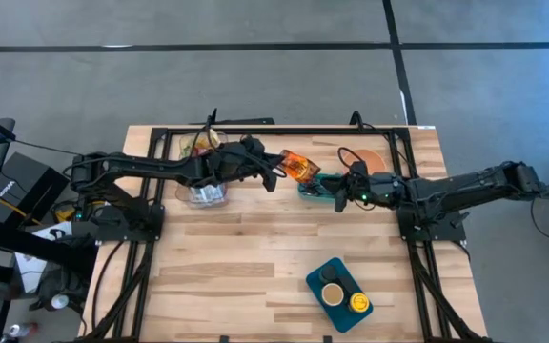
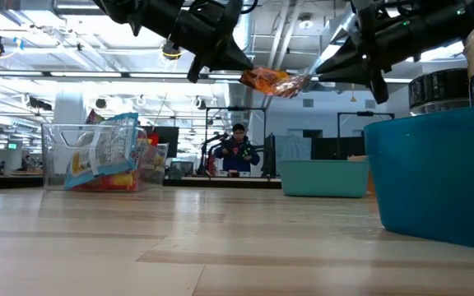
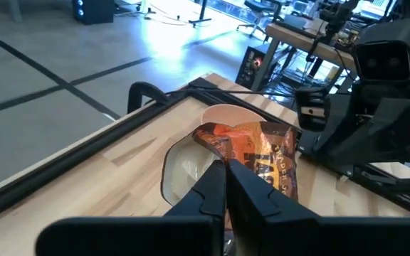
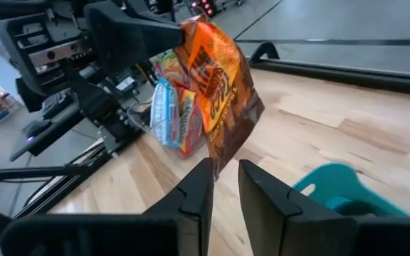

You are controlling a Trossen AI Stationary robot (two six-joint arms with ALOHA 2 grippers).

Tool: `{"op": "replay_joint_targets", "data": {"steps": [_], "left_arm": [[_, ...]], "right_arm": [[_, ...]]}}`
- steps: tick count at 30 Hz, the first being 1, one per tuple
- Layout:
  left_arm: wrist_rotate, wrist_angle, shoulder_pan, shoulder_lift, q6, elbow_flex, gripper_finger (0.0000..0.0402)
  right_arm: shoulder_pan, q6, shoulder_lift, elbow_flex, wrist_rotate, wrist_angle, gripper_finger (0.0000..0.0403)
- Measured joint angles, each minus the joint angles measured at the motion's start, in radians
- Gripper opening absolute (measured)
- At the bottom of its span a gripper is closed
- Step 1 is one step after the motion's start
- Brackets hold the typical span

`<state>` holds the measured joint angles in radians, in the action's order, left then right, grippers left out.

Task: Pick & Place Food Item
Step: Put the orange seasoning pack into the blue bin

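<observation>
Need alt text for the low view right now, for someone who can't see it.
The left gripper holds one orange snack bag in mid-air by one end, the right gripper partly open near the other. On the table below sit a clear bin of packets, a teal tub and a blue bin.

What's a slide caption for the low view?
The left end effector holds an orange snack bag in mid-air above the table.

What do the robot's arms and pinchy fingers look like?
Both arms are black and jointed, built from chunky tube-like segments, with thin dark cables running along them. The left gripper and right gripper each end in two flat, dark, blade-like fingers. A small green light glows on the right arm's wrist.
</observation>
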<state>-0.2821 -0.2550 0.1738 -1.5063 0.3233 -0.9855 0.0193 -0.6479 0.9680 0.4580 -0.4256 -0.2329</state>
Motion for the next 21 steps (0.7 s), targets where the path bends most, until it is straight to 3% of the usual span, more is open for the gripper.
{"op": "replay_joint_targets", "data": {"steps": [21], "left_arm": [[0.035,-0.004,-0.010,0.000,0.059,0.000,0.0000]], "right_arm": [[0.000,0.000,0.000,0.000,0.036,-0.037,0.0063]]}}
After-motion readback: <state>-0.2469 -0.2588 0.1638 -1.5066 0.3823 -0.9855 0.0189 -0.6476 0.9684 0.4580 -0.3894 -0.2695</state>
